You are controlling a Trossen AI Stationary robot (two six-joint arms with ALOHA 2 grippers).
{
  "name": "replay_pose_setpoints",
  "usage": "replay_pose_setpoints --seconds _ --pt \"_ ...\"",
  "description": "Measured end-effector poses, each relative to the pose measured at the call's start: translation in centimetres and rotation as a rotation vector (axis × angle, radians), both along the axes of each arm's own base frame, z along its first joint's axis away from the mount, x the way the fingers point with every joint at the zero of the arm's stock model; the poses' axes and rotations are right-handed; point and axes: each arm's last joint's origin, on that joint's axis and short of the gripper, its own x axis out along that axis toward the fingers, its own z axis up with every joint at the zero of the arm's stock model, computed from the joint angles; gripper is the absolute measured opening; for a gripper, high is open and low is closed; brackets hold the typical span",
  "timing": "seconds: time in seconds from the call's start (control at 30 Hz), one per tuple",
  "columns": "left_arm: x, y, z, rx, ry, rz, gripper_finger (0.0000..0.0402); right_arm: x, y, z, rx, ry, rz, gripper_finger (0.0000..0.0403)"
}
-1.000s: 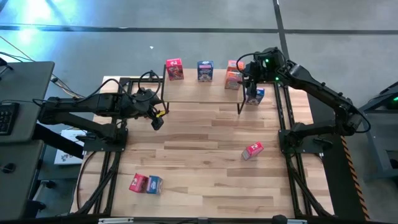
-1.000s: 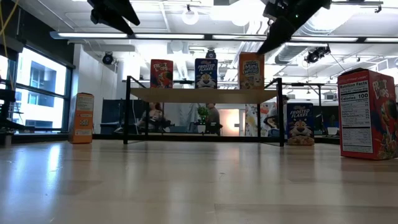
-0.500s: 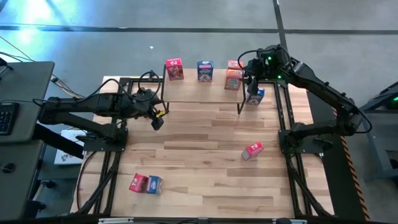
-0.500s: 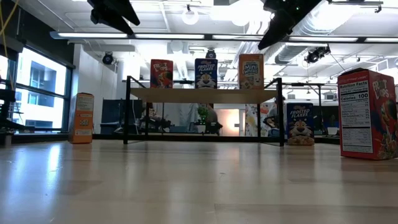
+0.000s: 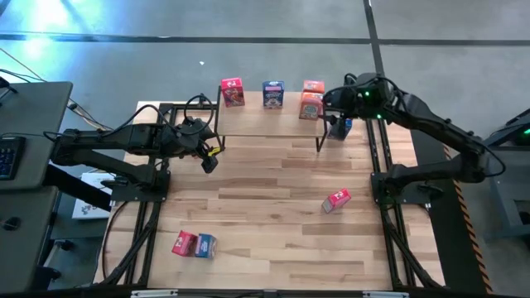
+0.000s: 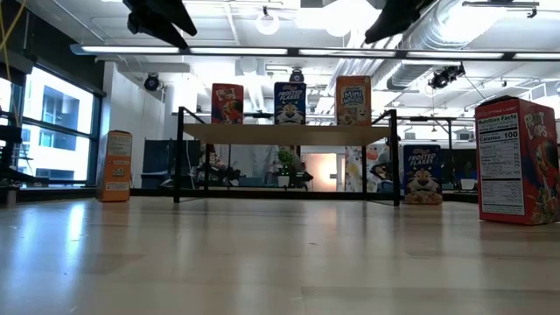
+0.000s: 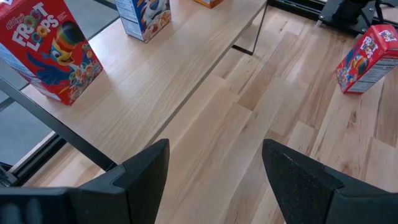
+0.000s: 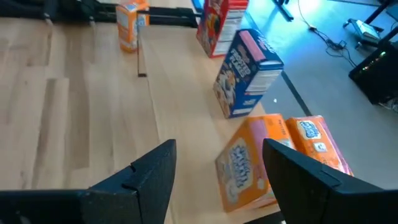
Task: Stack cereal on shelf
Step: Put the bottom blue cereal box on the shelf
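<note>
The right arm reaches from the desk's (image 5: pixel 273 199) right edge toward the far right end of the shelf (image 5: pixel 265 124), its right hand (image 8: pixel 214 168) raised above the shelf top with fingers (image 8: pixel 149 171) apart and nothing between them. Just below it stand two orange cereal boxes (image 8: pixel 273 158) side by side, then a blue box (image 8: pixel 249 71) and a red box (image 8: pixel 221 25) farther along the plank. The left arm stretches in from the left, its left hand (image 7: pixel 214 171) hovering by the shelf's left end, fingers (image 7: pixel 146 171) also apart and empty, angled down over the desk. Another blue box (image 5: pixel 341 128) stands on the desk beside the shelf's right legs, a red one (image 5: pixel 336 199) lies mid-desk to the right, and a red-and-blue pair (image 5: pixel 194 244) sits near the front left.
</note>
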Motion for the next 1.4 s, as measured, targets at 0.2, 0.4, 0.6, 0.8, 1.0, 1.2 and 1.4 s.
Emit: replay_pose_setpoints --seconds 0.2,0.4,0.6,0.8,1.0,1.2,1.4 --pt "0.0 0.0 0.0 0.0 0.0 0.0 0.0248 0.5 1.9 0.2 0.069 -0.038 0.04 0.0232" --pt "0.0 0.0 0.0 0.007 -0.005 0.008 0.0248 0.9 3.9 -0.2 0.156 -0.014 0.085 0.0232" --pt "0.1 0.0 0.1 0.006 -0.013 0.008 0.0248 1.1 5.8 -0.7 0.198 0.038 0.064 0.0232" --pt "0.3 -0.1 0.2 -0.016 -0.034 -0.027 0.0248 1.1 7.4 -1.0 0.191 0.077 0.055 0.0232" --pt "0.5 -0.4 0.3 -0.139 -0.083 -0.081 0.0248 1.2 8.5 -1.0 0.204 0.071 0.05 0.0232" --pt "0.5 -1.6 1.5 -0.297 -0.169 -0.1 0.0248 1.2 9.2 -1.0 0.208 0.071 0.074 0.0232" --pt "0.1 -3.1 4.3 -0.377 -0.273 -0.124 0.0248 1.2 9.4 -1.0 0.182 0.07 0.054 0.0232"
